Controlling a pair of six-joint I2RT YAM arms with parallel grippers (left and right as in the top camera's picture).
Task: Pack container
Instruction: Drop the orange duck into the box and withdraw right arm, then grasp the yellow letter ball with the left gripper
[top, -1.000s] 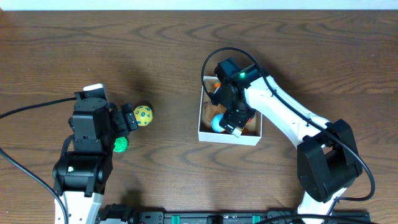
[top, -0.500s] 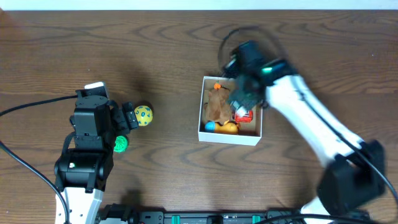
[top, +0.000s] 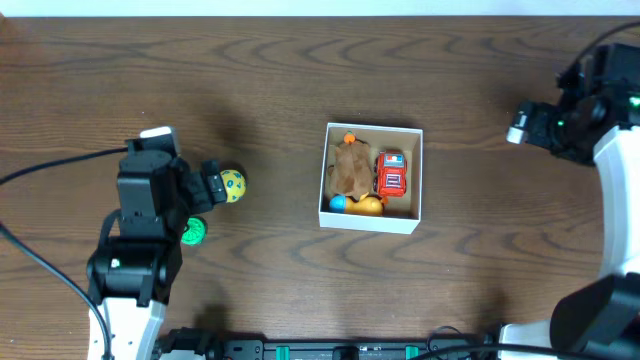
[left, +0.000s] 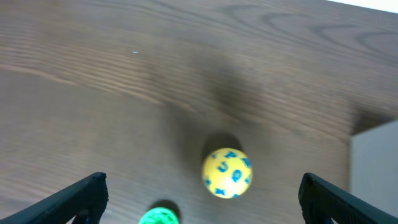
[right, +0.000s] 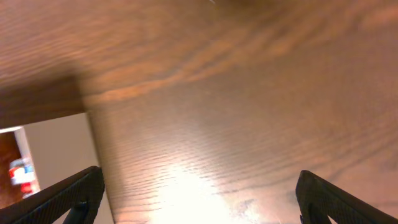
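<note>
Left claw (top: 210, 186) wide open, empty, yellow ball (left: 227, 173) just ahead; right claw (right: 199, 196) wide open, empty (well apart from box (top: 370, 222)); red car (top: 392, 174) inside box

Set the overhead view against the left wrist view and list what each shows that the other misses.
Only overhead: the container's inside, holding a red car and other toys, plus the right arm off at the table's right side. Only left wrist: the left fingers close up, spread wide. Both: the yellow ball and the green ball near it, lying on the wooden table. A pale wall at the wrist view's right edge is probably the container.
</note>
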